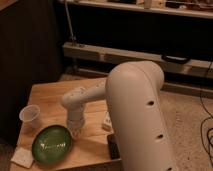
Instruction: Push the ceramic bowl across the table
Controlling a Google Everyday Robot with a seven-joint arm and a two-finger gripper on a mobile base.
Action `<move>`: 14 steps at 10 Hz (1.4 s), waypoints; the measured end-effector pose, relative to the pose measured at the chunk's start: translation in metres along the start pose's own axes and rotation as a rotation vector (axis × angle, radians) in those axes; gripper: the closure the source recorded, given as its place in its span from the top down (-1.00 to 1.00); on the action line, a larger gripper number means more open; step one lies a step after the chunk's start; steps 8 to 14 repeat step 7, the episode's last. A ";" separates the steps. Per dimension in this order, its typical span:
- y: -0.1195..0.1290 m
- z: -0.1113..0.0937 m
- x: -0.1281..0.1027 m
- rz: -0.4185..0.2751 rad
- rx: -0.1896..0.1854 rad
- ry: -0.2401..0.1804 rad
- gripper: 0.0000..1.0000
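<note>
The green ceramic bowl sits near the front left corner of the light wooden table. My gripper hangs at the end of the white arm, right at the bowl's right rim, low over the tabletop. The big white arm fills the right of the view and hides part of the table.
A small clear plastic cup stands left of the bowl. A white flat packet lies at the front left corner. A small white item and a dark flat object lie by the table's right edge. Dark shelving stands behind.
</note>
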 end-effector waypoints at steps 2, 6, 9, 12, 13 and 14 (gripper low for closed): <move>0.007 0.002 -0.001 -0.018 0.002 0.006 -0.95; 0.016 0.004 0.000 -0.049 0.006 0.019 -0.95; 0.009 0.001 -0.001 -0.032 0.002 0.007 -0.95; 0.009 0.001 -0.001 -0.032 0.002 0.007 -0.95; 0.009 0.001 -0.001 -0.032 0.002 0.007 -0.95; 0.009 0.001 -0.001 -0.032 0.002 0.007 -0.95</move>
